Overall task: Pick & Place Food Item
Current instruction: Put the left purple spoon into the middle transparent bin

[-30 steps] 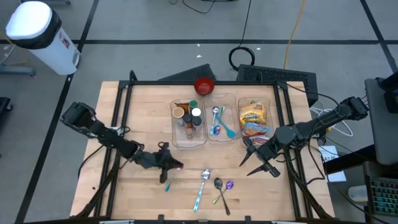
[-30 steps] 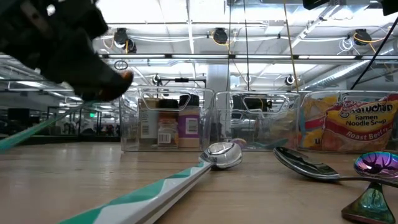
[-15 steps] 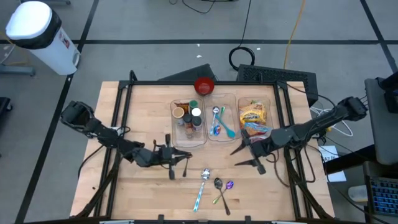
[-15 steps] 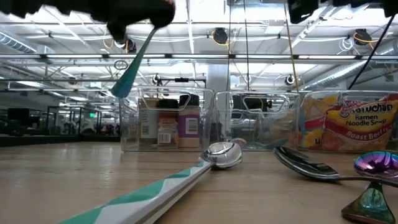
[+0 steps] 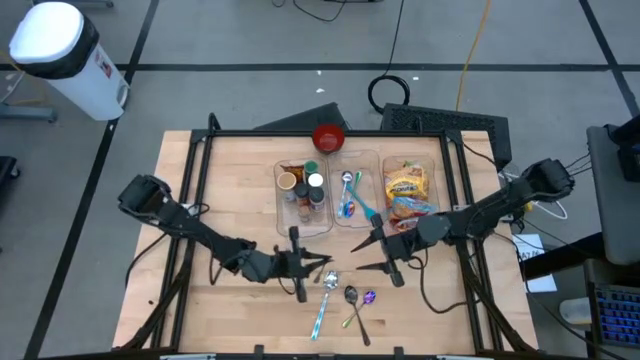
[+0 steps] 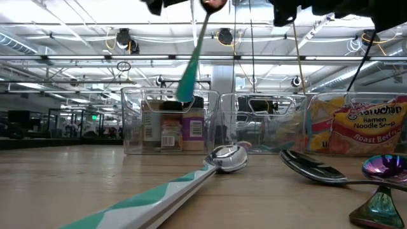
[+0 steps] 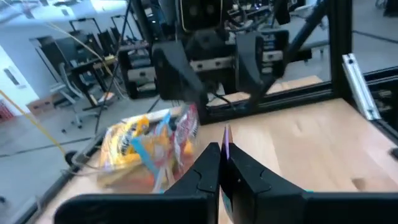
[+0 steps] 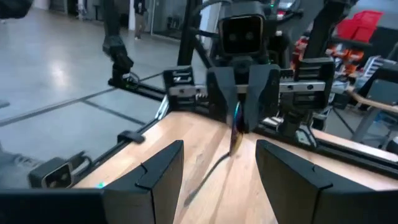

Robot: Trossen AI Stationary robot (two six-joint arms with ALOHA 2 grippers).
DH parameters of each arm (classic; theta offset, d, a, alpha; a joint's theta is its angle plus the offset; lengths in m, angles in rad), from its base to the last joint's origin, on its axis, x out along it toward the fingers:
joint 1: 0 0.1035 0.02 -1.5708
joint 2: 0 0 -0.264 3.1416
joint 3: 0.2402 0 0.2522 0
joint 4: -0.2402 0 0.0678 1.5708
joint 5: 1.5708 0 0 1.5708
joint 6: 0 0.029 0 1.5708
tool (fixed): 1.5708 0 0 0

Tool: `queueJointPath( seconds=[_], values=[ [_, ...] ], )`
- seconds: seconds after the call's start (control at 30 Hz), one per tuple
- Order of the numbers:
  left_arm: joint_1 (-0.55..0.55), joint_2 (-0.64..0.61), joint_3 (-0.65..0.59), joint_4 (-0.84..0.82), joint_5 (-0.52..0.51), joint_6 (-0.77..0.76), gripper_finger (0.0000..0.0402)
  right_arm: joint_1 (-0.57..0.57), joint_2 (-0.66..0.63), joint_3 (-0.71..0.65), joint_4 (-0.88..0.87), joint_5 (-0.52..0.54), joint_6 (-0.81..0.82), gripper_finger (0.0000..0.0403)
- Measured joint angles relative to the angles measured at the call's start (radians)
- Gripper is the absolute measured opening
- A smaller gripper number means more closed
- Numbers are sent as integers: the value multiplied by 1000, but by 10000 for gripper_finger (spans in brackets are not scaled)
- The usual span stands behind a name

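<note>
High view: both arms meet near the tabletop (image 5: pixel 230 180) centre, well back from the front edge. Left gripper (image 5: pixel 312 264) has its jaws clamped on a teal-handled spoon (image 5: pixel 299 288), lifted off the wood; in the low view that spoon (image 6: pixel 191 67) hangs handle-down, tilted, in front of the bins. Right gripper (image 5: pixel 377 255) sits opposite w/ jaws apart, nothing between them, pointing at the left one. Right wrist view confirms: left gripper (image 8: pixel 239 118) faces it head-on, pinching the spoon.

Toward the back edge, three clear bins in a row: jar bin (image 5: pixel 283 225), utensil bin (image 5: pixel 338 222), and the noodle bin (image 5: pixel 444 175) nearest the right edge. Ramen packs (image 5: pixel 410 188) lie inside that last one – food item's there, untouched. Red bowl (image 5: pixel 329 137) at the back edge, behind the bins.

Near the front edge, lying loose: striped-handle spoon (image 5: pixel 325 300), a plain metal spoon (image 5: pixel 354 305), an iridescent spoon (image 5: pixel 364 303), close together.
</note>
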Motion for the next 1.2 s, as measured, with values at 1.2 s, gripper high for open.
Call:
queueJointPath(
  seconds=[1.2],
  values=[
    [31,43,90,-45,-96,19,11,-53,246,51,252,27,114,192]
  ],
)
